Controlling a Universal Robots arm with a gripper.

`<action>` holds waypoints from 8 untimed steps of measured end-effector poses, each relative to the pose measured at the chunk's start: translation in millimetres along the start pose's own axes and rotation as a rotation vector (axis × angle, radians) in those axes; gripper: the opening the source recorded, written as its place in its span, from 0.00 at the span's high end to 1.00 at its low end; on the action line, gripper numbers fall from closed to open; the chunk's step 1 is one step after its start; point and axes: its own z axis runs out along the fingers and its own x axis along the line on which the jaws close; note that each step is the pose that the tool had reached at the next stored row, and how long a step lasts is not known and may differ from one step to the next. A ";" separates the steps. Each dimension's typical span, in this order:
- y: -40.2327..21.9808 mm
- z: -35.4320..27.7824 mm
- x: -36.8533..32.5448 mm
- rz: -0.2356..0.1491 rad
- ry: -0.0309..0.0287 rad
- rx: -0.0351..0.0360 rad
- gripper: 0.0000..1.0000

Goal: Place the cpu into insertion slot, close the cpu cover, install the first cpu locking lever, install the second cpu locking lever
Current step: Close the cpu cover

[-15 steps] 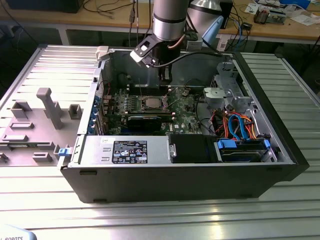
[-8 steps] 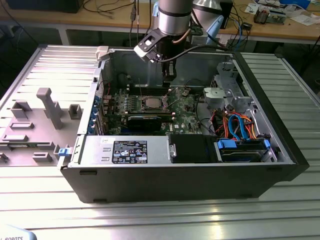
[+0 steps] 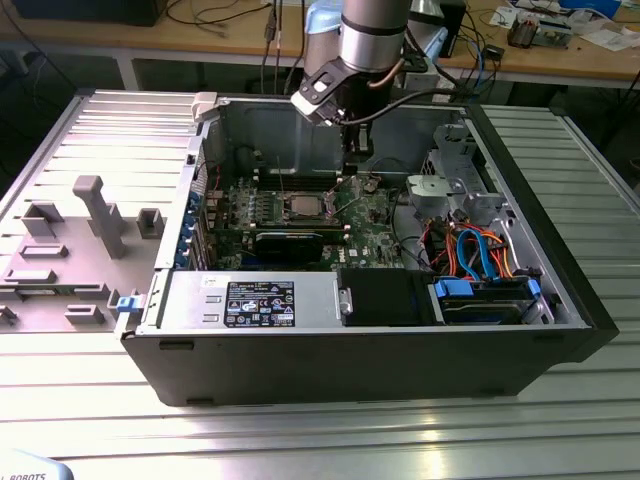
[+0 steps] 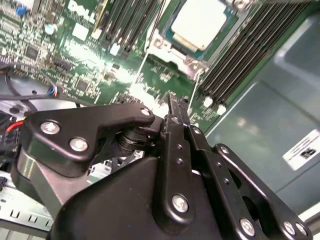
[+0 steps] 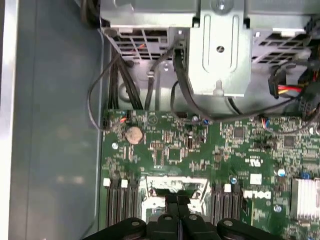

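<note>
We see the black linkage gripper [image 4: 172, 102] with its fingers [image 5: 173, 202] pressed together, tips low over the green circuit board [image 5: 240, 145] and just beside the square silver-rimmed insertion slot [image 5: 150, 192]. They pinch nothing. The small flat square silver-grey cpu [image 4: 197, 21] sits in that slot, with the thin silver metal frame of the cpu cover [image 4: 162, 44] standing open beside it.
</note>
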 end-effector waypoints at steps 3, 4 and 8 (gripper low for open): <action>11.1 1.7 -0.2 0.000 0.0001 0.0002 0.89; 12.7 1.8 -0.2 0.000 0.0000 0.0002 0.89; 15.0 2.0 -0.1 0.000 0.0002 0.0002 0.89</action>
